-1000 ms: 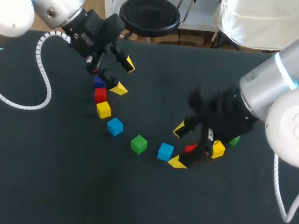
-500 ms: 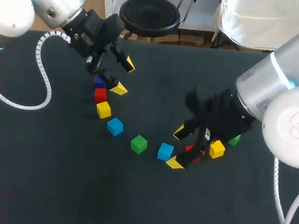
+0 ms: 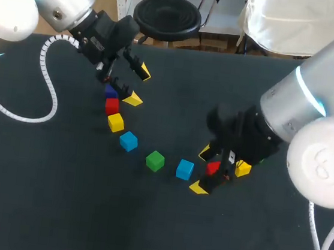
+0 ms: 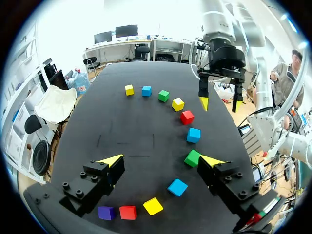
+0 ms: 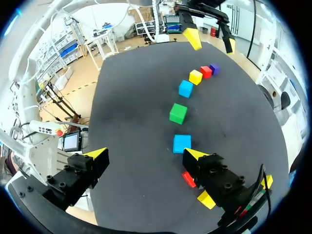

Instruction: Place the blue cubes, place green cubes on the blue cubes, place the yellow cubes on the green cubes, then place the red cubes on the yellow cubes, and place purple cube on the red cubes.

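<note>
Robot lab: left arm [image 3: 60, 1], right arm [image 3: 302, 104]

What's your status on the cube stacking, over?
Left claw open, near purple cube. Right claw open, beside red cube. No cubes stacked yet. Nothing blocking.

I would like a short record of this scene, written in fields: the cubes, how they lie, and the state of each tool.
surface: black table
layout: single cubes in a curved row, none stacked
row, left end: purple cube, red cube, yellow cube
row, middle: blue cube, green cube, second blue cube
left tool: open, by the purple end, holding nothing
right tool: open, low beside the second red cube, holding nothing
stacking: not yet begun
</note>
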Available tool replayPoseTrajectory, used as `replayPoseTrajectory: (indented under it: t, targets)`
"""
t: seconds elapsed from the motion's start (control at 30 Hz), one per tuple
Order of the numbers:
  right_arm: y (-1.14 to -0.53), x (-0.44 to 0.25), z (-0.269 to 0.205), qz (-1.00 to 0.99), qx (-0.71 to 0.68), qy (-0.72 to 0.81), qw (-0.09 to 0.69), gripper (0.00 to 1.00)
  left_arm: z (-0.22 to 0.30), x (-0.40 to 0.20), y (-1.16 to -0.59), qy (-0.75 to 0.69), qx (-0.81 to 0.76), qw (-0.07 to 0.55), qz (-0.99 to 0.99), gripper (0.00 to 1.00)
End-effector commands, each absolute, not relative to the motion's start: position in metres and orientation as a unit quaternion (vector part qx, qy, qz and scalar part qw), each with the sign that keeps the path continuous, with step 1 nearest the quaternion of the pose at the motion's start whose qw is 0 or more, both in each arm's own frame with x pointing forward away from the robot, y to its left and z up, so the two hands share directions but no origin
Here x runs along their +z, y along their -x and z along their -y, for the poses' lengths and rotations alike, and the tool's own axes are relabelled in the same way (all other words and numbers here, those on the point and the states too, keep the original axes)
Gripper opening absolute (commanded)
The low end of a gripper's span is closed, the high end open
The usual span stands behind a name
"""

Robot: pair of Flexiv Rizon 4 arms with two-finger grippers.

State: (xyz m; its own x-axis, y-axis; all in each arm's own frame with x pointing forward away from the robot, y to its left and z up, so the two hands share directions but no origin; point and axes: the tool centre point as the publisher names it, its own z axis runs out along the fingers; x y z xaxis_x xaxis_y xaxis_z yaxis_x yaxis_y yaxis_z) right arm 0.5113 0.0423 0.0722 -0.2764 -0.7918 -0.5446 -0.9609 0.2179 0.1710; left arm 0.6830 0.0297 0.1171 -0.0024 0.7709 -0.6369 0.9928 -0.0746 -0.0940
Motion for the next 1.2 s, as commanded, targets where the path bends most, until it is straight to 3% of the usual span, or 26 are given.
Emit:
replayPoseTrajectory:
  t: [0.03, 0.47, 0.73, 1.2]
  targets:
    - [-0.506, 0.065, -0.031, -0.746, 0.264, 0.572, 0.215, 1.0, -0.029, 0.117, -0.684, -0.678, -0.279, 0.197, -0.651, 1.0]
    - [-0.53, 0.042, -0.026, -0.696, 0.306, 0.608, 0.228, 1.0, -0.029, 0.117, -0.684, -0.678, -0.279, 0.197, -0.651, 1.0]
    - [-0.532, 0.043, -0.049, -0.707, 0.286, 0.61, 0.215, 1.0, -0.029, 0.117, -0.684, -0.678, -0.279, 0.197, -0.651, 1.0]
    - [-0.527, 0.035, -0.056, -0.735, 0.246, 0.573, 0.265, 1.0, -0.029, 0.117, -0.684, -0.678, -0.279, 0.197, -0.651, 1.0]
